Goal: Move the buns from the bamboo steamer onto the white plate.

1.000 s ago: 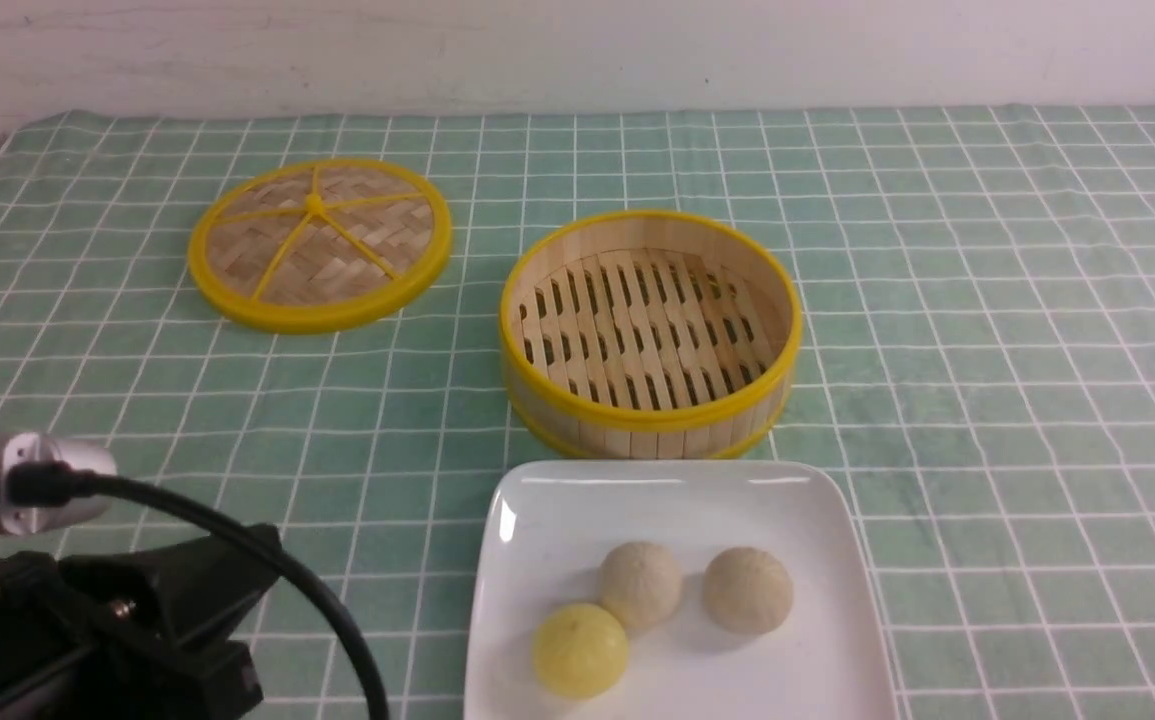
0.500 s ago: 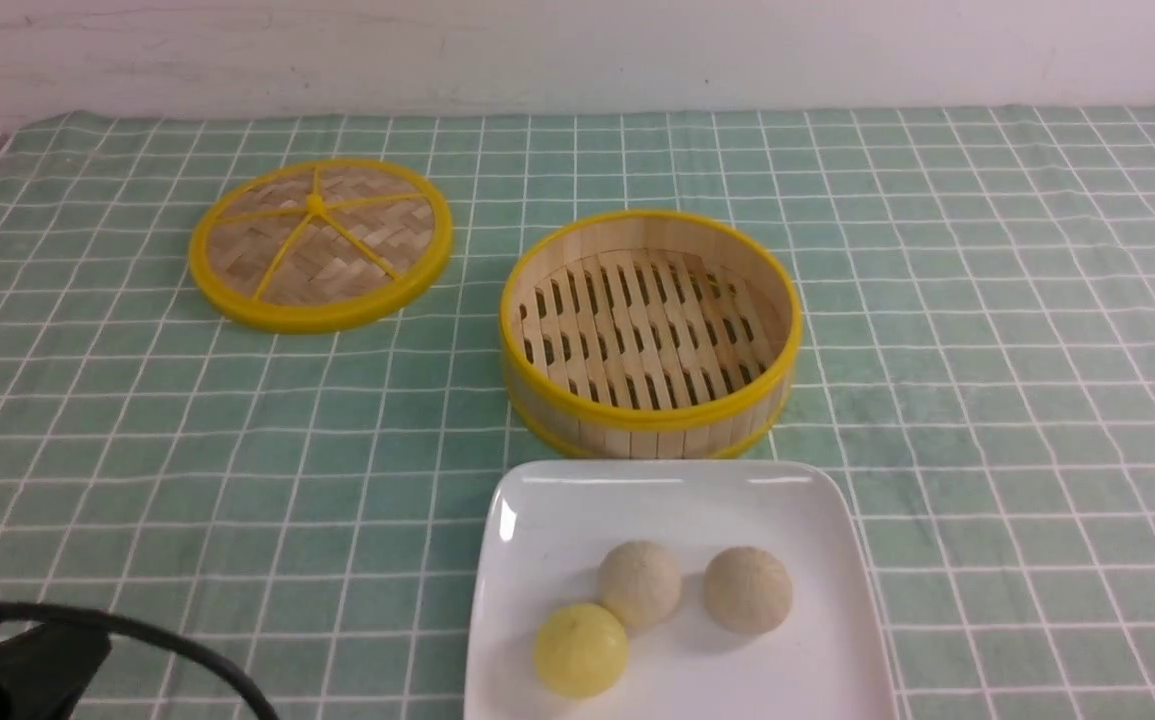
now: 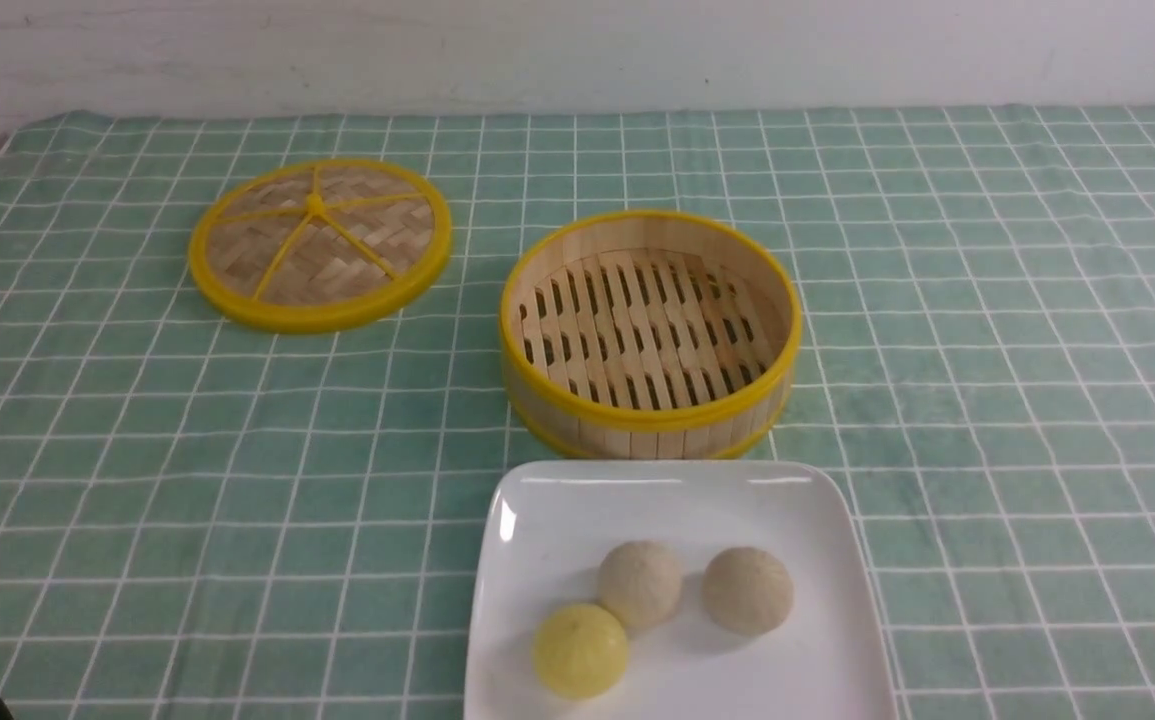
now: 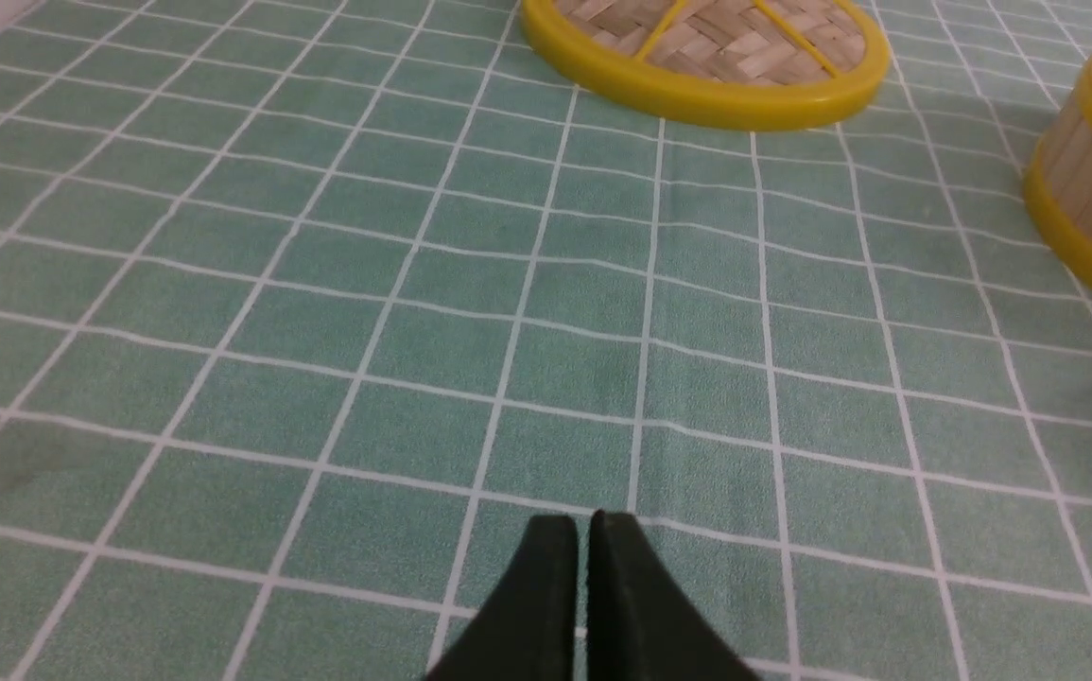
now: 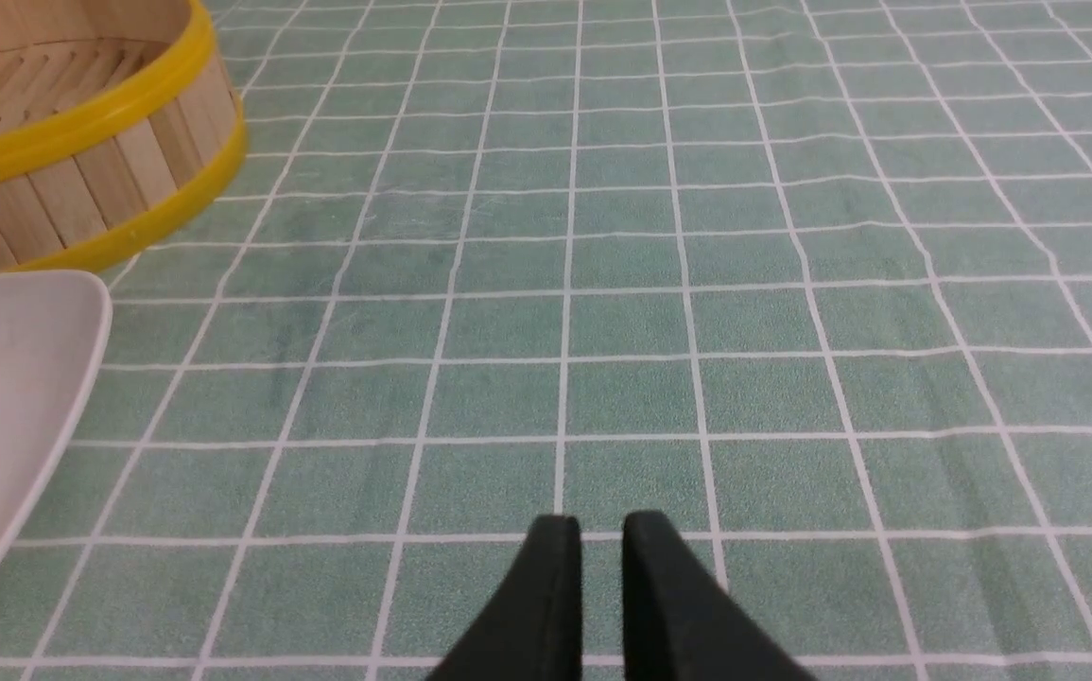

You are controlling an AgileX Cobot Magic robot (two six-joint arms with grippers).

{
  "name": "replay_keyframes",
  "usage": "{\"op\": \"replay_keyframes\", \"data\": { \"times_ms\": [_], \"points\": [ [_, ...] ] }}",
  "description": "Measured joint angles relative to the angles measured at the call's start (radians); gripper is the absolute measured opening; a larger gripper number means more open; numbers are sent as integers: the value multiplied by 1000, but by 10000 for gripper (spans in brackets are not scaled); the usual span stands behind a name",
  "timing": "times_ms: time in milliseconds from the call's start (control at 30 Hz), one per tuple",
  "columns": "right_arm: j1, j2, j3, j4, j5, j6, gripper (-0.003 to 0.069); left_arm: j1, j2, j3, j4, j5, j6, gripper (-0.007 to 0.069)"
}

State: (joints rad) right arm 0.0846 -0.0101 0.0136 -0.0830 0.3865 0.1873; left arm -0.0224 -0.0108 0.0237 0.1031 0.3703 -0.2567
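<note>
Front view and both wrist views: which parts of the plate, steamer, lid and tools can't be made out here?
- white plate: near edge cut off by the front view's bottom; right wrist view shows only one corner.
- bamboo steamer: each wrist view shows only part of it.
- lid: far part cropped in the left wrist view.
- left tool and right tool: only the tips show.

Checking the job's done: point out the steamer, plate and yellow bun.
steamer (image 3: pixel 649 325), front view, slatted floor.
plate (image 3: pixel 577 510), front view, bare far part.
yellow bun (image 3: pixel 580 649), front view, its top.
</note>
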Motion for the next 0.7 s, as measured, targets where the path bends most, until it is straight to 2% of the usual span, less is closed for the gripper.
{"op": "replay_keyframes", "data": {
  "times_ms": [700],
  "points": [
    [0,0,0,0,0,0,120,0,-1,0,18,3,0,71]
  ]
}}
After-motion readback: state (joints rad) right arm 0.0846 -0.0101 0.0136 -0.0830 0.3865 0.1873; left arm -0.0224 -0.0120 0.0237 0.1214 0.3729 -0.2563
